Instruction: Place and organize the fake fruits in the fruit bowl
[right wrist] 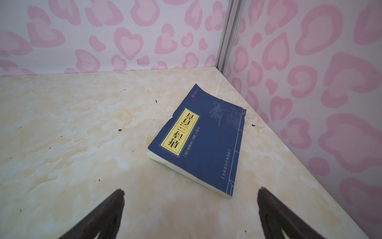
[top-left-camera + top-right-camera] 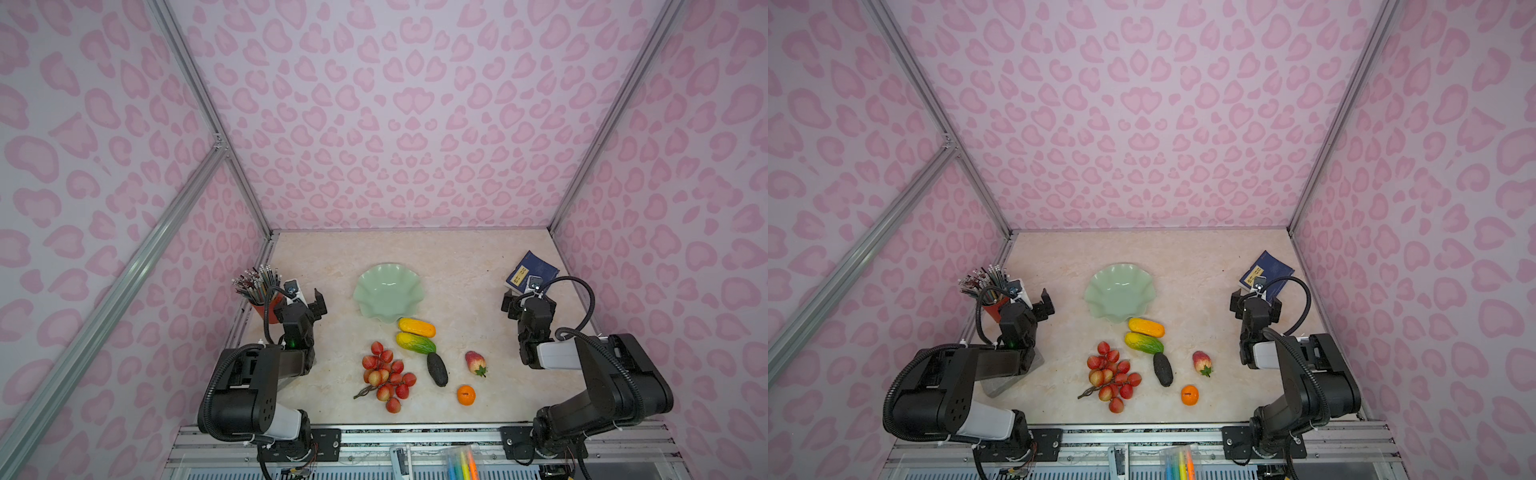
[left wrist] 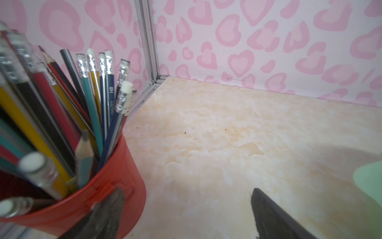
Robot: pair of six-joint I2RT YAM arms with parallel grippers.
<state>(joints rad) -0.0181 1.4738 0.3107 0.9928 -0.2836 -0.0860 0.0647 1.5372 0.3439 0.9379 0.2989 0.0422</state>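
The fruit bowl (image 2: 388,291) sat empty mid-bench, with the fake fruits (image 2: 415,357) loose between it and the front edge. Both the left gripper (image 2: 309,300) and right gripper (image 2: 524,300) hovered wide and empty. Starting with the yellow-orange oblong (image 2: 417,326), touching the bowl's rim, and gripping across its narrow width would likely work best.

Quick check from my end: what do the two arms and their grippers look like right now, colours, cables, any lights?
Both arms are black with pale grey-white link sections and ribbed black cables looping alongside. The left gripper and right gripper are black, each topped by a small white camera module. Their fingers look dark and tapered. A green light glows on the left arm's wrist.
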